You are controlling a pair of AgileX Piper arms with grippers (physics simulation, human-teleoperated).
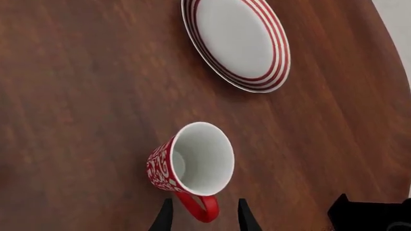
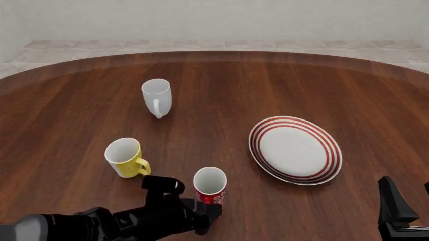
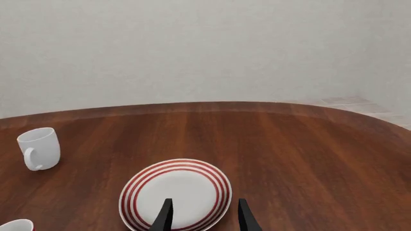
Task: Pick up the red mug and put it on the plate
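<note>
A dark wooden bench [image 2: 268,85] before pale walls: the red mug [image 2: 210,186] stands bottom centre, its handle between the left end effector's [image 1: 204,219] parted fingers; the plate [image 2: 295,149] sits right; the right end effector [image 3: 204,216] gapes.

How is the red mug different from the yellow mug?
The red mug is red with white lettering; the yellow mug is plain yellow. The red mug looks narrower, the yellow mug wider. The left gripper has its fingers either side of the red mug's handle; nothing touches the yellow mug. Both stand upright, white inside.
</note>
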